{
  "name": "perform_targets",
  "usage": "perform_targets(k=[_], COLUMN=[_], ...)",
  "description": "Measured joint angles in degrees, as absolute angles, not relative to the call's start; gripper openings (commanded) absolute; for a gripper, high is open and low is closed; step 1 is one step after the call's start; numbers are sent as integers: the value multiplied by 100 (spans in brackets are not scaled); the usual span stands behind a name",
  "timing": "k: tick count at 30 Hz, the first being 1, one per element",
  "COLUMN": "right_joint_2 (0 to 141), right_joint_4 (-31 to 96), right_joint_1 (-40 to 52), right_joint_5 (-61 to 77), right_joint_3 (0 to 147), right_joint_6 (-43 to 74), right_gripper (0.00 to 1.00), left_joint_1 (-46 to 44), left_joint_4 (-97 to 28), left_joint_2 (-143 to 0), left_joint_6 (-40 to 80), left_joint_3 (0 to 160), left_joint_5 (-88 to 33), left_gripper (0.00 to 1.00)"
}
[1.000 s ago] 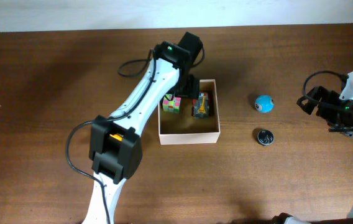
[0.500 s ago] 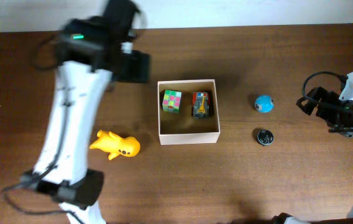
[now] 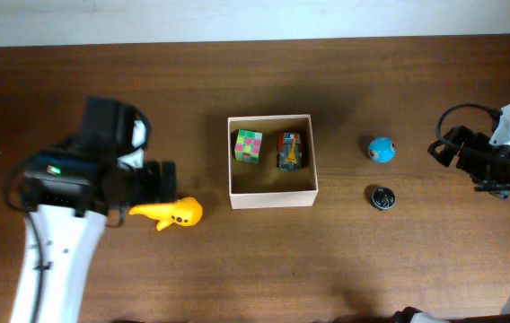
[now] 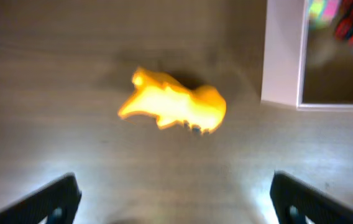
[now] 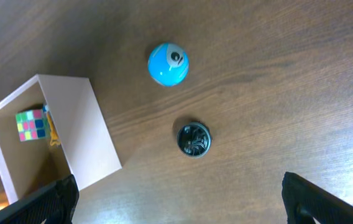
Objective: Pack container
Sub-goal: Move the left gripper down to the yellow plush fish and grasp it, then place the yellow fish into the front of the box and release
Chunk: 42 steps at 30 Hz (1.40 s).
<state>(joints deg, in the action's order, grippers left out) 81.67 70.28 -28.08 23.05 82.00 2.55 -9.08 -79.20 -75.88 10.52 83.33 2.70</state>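
Note:
The container [image 3: 271,197], a square white box with tan inside, stands mid-table and holds a colourful puzzle cube [image 3: 248,145] and a small toy car [image 3: 291,150]. A yellow toy animal [image 3: 172,213] lies on the table left of the box; in the left wrist view the toy [image 4: 173,106] lies ahead of my open, empty left gripper [image 4: 173,205]. My left gripper [image 3: 152,184] hovers just left of the toy. My right gripper [image 3: 445,148] is open and empty at the far right. A blue ball [image 3: 381,150] and a dark round disc [image 3: 382,197] lie between it and the box.
The right wrist view shows the blue ball [image 5: 168,63], the disc [image 5: 194,139] and the box [image 5: 80,127] with the cube inside. The table's far edge meets a white wall at the top of the overhead view.
My left arm has swung away from the box, leaving the cube inside, and risen to the left beside the yellow toy. The right arm has not moved.

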Motion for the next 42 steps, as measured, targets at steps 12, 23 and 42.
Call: perform_targets(k=[12, 23, 42], right_joint_2=[8167, 8167, 8167], right_joint_4=[7100, 7113, 7116], right_joint_1=[-2810, -2808, -2810], right_joint_5=[2305, 2305, 2305], right_joint_3=[8202, 8202, 8202], right_joint_6=[252, 255, 250], right_gripper=[99, 99, 99], left_joint_1=[-908, -943, -1402], left_joint_4=[-4956, -4331, -6735], left_joint_2=[-8167, -9367, -8652], left_joint_6=[947, 336, 956], left_joint_3=[5404, 5454, 7703], left_joint_5=[-32, -132, -242], left_gripper=[99, 65, 10])
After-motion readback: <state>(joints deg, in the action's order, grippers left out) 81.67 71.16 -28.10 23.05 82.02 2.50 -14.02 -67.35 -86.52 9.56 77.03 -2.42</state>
